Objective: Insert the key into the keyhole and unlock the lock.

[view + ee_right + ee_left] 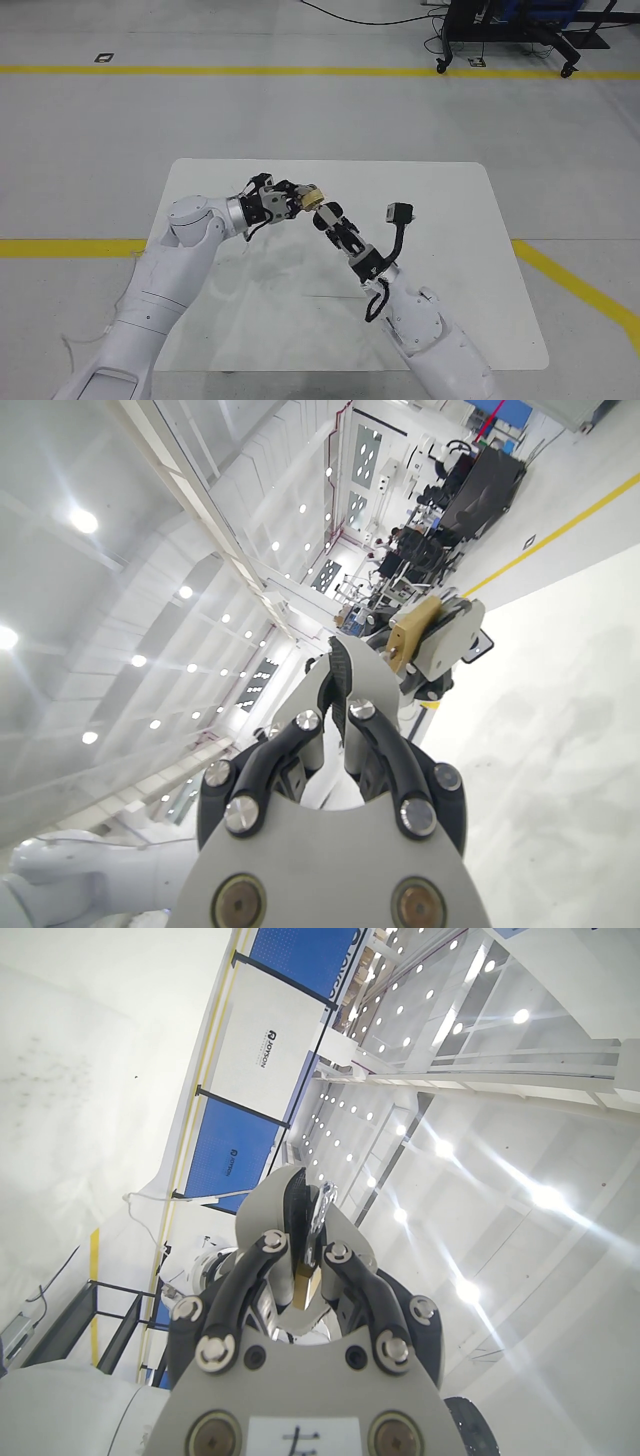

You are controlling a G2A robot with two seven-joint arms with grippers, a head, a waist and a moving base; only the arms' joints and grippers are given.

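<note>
A brass lock is held up over the middle of the white table with my left gripper shut on it. In the left wrist view the brass body shows in the gap between the fingers, and a silver metal part is pinched at the left gripper tips. The right wrist view shows the lock with its keyhole face turned toward my right gripper, a short way off. My right gripper is shut; I cannot make out a key between its pads.
Both arms meet above the table's middle, and bare tabletop lies all around them. A black wheeled frame stands on the floor far behind the table's back right. Yellow floor lines run past the table.
</note>
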